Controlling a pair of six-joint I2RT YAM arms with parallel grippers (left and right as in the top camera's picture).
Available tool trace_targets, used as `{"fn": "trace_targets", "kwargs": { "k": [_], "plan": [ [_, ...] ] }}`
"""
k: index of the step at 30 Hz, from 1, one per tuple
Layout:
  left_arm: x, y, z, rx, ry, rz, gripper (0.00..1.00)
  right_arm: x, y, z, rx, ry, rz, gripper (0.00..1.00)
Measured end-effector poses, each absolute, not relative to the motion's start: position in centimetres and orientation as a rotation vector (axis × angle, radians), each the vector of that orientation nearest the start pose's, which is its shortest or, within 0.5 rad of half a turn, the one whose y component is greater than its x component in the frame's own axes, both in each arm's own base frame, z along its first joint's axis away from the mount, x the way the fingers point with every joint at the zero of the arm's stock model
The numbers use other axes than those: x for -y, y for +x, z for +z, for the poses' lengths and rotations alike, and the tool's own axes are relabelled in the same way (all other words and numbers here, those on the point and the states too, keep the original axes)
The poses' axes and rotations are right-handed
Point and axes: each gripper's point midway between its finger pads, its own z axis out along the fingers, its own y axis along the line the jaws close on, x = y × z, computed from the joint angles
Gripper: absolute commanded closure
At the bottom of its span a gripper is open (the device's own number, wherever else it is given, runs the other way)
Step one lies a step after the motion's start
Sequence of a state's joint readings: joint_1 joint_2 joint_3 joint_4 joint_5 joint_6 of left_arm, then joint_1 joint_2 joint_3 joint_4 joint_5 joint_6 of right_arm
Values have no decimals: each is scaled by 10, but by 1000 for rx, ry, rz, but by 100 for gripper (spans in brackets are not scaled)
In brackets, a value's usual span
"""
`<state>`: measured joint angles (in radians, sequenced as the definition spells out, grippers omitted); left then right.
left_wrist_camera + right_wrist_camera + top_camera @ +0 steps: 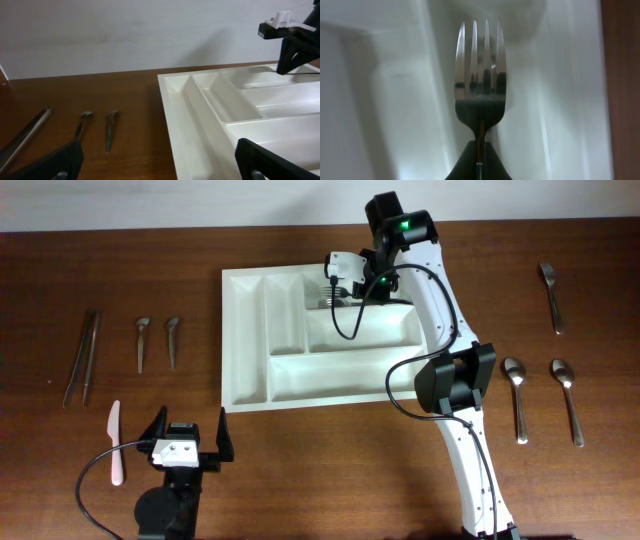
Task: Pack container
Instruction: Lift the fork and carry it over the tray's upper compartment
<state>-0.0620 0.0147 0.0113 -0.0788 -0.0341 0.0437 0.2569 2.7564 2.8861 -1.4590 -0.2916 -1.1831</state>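
Note:
The white container (250, 390) lies mid-table, with two narrow upright compartments at its left and three long horizontal ones at its right. My right gripper (352, 288) is over the top long compartment, shut on a steel fork (480, 85) whose tines (326, 303) point left, low in that compartment. My left gripper (187, 442) is open and empty near the front edge, left of the tray's front corner. The tray also shows in the left wrist view (200, 115), with the right gripper (295, 45) at far right.
Left of the tray lie tongs (82, 356), two small spoons (141, 343) (172, 340) and a pink plastic knife (115, 442). Right of my right arm lie a fork (551, 295) and two spoons (516, 395) (567, 398).

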Motion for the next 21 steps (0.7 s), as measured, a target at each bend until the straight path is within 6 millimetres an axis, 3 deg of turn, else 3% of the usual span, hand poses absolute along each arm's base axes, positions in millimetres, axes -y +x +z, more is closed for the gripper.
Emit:
{"fn": "trace_targets", "kwargs": {
  "k": [12, 21],
  "plan": [
    [9, 246, 156, -1652, 61, 14, 1, -201, 542, 80, -1960, -1848, 210, 96],
    [9, 246, 156, -1652, 61, 14, 1, -200, 536, 62, -1959, -1903, 239, 96]
  ]
}}
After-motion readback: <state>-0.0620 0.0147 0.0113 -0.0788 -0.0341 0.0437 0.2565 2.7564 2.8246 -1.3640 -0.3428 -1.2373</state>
